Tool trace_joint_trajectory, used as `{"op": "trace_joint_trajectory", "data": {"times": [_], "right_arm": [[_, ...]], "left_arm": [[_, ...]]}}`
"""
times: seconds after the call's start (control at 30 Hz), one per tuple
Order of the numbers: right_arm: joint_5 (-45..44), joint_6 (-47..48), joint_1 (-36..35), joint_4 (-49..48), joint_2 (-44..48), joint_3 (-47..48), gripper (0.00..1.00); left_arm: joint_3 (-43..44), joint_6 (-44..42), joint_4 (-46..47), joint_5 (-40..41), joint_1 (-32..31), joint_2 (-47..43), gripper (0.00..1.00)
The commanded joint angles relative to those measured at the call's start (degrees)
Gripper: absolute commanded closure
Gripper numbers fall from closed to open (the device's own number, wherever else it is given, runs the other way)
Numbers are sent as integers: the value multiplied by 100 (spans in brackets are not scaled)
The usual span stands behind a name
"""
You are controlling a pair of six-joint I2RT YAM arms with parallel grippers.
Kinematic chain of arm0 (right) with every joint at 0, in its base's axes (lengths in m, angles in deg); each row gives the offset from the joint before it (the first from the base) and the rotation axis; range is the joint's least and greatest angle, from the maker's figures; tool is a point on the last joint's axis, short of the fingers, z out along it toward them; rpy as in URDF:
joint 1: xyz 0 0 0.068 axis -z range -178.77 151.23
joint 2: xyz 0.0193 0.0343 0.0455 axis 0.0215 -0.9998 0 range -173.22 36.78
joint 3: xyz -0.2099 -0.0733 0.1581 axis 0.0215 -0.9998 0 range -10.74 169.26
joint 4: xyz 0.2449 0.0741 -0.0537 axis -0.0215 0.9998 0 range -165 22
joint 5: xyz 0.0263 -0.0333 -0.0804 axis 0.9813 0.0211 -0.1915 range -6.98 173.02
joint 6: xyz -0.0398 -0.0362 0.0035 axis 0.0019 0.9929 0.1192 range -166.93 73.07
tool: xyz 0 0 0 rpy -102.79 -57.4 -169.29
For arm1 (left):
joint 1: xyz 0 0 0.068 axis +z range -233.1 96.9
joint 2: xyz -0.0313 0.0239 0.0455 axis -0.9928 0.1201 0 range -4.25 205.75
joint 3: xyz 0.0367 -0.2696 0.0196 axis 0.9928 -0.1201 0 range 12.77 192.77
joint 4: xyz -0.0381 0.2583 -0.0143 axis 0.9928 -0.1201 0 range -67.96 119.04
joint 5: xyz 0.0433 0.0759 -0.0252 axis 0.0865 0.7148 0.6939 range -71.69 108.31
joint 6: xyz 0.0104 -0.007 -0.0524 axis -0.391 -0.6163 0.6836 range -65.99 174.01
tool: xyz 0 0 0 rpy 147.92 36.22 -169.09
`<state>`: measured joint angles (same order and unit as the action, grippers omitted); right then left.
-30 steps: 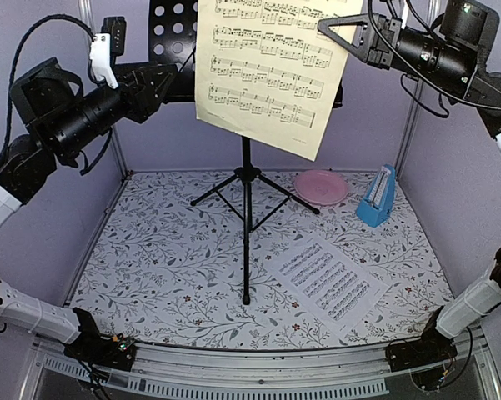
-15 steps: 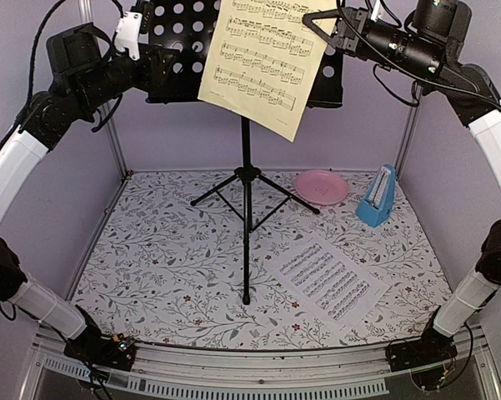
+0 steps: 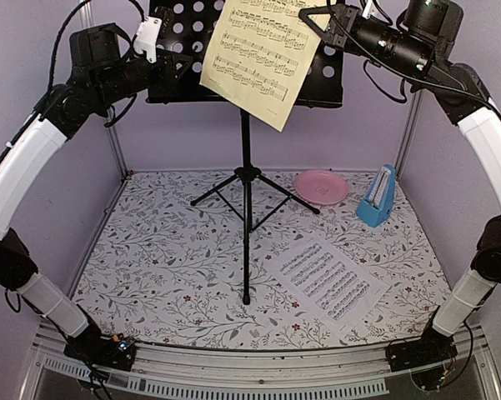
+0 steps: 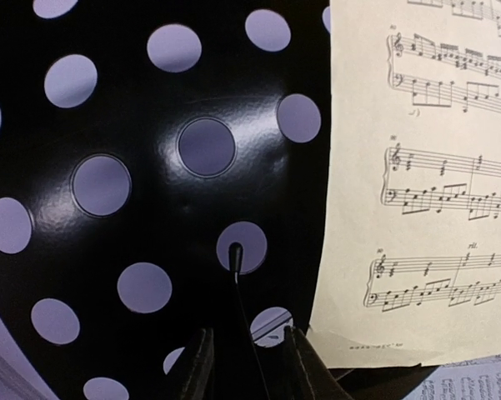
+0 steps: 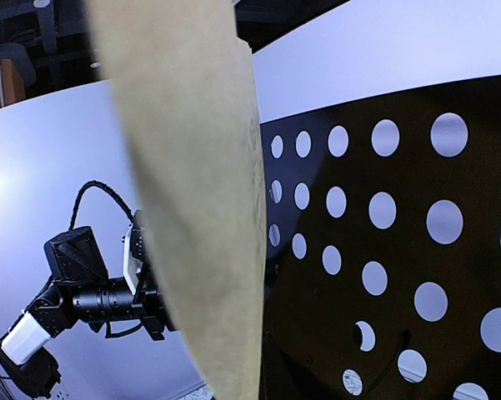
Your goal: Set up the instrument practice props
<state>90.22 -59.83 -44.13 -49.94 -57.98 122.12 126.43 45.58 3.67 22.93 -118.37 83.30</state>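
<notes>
**Music stand setup: yellow page is up at the desk, white page is flat on the surface**

The black perforated music stand (image 3: 246,167) has its tripod planted around the middle of the flowery surface (image 3: 150,267), a bit toward the far side, with its holed desk way up high.

The right jaws are clamped shut on the top right corner of the pale-yellow sheet (image 3: 254,58). The page hangs crooked in front of the right half of the desk, and its lowest corner dangles past the bottom ledge.

The left jaws are over at the left edge of the desk. In the left wrist view the two fingers (image 4: 196,371) sit on either side of a thin black page-holder wire of the stand with a gap between them, so they're partly open and not pinching it.

The white sheet (image 3: 327,279) lies flat on the near right part of the surface. The little blue metronome (image 3: 377,198) stands upright at the far right by the wall. Just left of it is a pink plate (image 3: 321,187), and one tripod foot ends right beside the plate.
</notes>
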Motion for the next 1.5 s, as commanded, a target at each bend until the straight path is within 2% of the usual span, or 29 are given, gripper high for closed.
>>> {"op": "trace_joint_trajectory", "data": {"times": [0.0,0.27,0.5,0.73,0.93,1.13,1.2,1.33,1.47], "right_arm": [[-151,262,-26,-161,-130,195,100],[-254,648,-27,-184,-261,328,100],[-383,886,-29,-212,-306,346,100],[-586,1198,-31,-184,-262,351,100],[-589,1229,-29,-262,-302,360,100],[-588,1430,-31,-364,-366,372,100],[-588,1460,-26,-363,-391,415,100],[-613,1509,-26,-310,-396,460,100],[-646,1568,-25,-286,-369,461,100]], "left_arm": [[187,-103,-145,57,95,84,71],[280,-129,-252,74,99,154,75],[344,-114,-215,59,99,202,88],[-267,30,552,-217,103,-152,100],[-496,25,823,-495,79,-233,100],[-1010,38,1507,-581,81,-533,100],[-828,62,1297,-430,81,-501,100],[-624,56,898,-93,81,-512,72],[-705,125,556,92,81,-568,67]]}}
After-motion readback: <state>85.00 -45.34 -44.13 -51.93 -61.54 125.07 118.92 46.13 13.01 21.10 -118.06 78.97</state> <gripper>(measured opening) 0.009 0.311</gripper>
